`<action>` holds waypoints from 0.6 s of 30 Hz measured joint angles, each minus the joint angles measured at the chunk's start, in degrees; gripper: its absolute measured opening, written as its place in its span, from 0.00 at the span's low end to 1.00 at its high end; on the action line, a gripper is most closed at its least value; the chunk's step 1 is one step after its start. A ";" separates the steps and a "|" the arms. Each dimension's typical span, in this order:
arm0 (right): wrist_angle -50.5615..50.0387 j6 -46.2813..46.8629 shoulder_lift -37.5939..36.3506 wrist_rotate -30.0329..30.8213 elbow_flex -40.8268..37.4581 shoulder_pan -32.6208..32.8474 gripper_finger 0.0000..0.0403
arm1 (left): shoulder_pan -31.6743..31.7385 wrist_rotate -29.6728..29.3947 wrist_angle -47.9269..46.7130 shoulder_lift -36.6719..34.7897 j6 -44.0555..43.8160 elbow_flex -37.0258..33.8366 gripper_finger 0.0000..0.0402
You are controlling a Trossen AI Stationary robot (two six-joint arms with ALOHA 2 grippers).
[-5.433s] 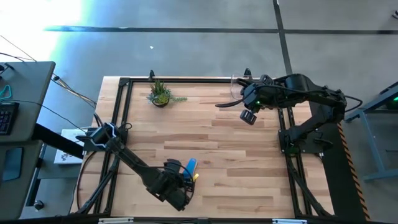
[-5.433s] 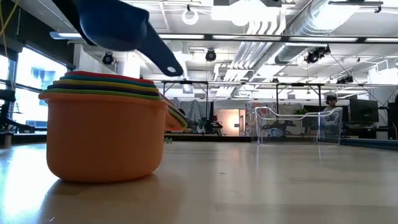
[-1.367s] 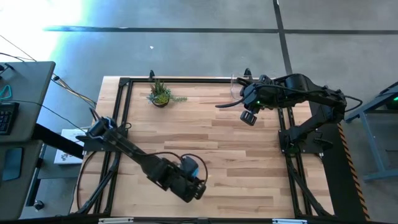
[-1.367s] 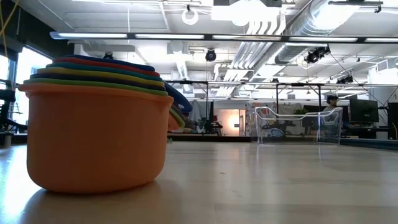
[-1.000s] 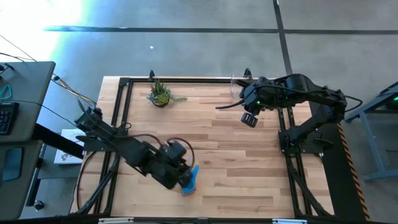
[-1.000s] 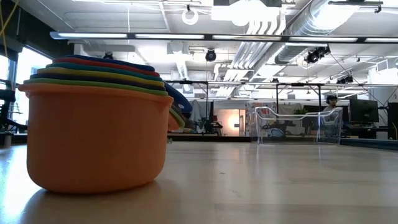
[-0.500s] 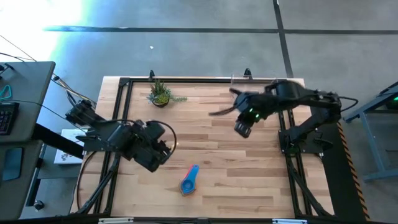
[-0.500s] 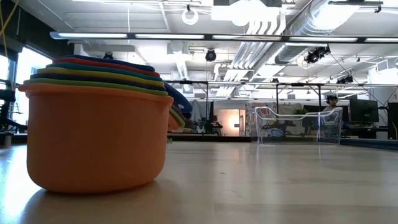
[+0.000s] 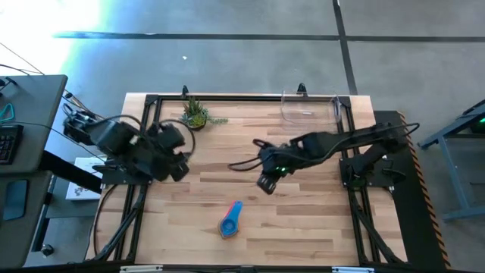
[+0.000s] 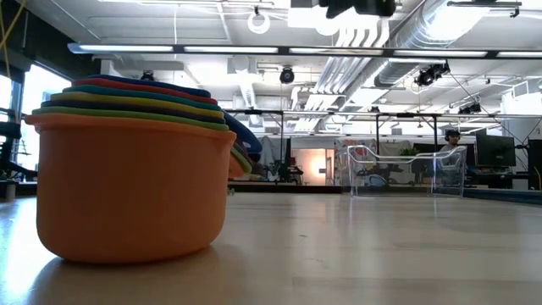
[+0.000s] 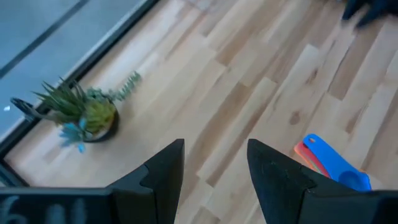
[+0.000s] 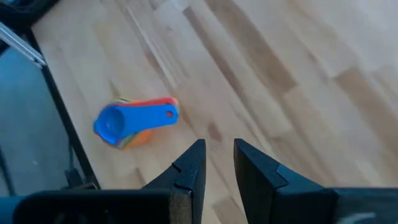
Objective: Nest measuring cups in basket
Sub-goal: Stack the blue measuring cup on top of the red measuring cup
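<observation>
Right gripper [image 9: 265,184] over table [image 9: 303,220] centre, fingers a narrow gap apart, holding nothing. Left gripper [image 9: 178,155] spread, empty, at left edge. High view: one nested stack of measuring cups [image 9: 229,221], blue on top; low and wrist views show its coloured rims. One basket [image 9: 308,108], far right corner. One plant [image 9: 195,114].

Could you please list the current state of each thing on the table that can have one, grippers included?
measuring cups: nested in one stack on the table, blue on top, not in the basket.
basket: upright at the far right corner, nothing visible inside.
left gripper: open, empty, near the plant.
right gripper: narrowly open, empty, above mid-table.
</observation>
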 joint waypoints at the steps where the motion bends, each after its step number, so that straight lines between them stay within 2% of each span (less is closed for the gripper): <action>1: 2.66 0.40 0.23 -0.25 -1.64 0.09 0.18 | 0.45 -0.43 0.00 -0.92 0.92 0.00 0.42; 6: 15.94 3.36 0.58 -2.68 -9.49 0.79 0.18 | 2.21 -1.53 0.02 -4.70 4.63 0.00 0.42; 18: 43.04 11.18 0.61 -2.53 -24.03 4.11 0.18 | 3.55 -1.72 0.03 -10.12 8.21 0.04 0.42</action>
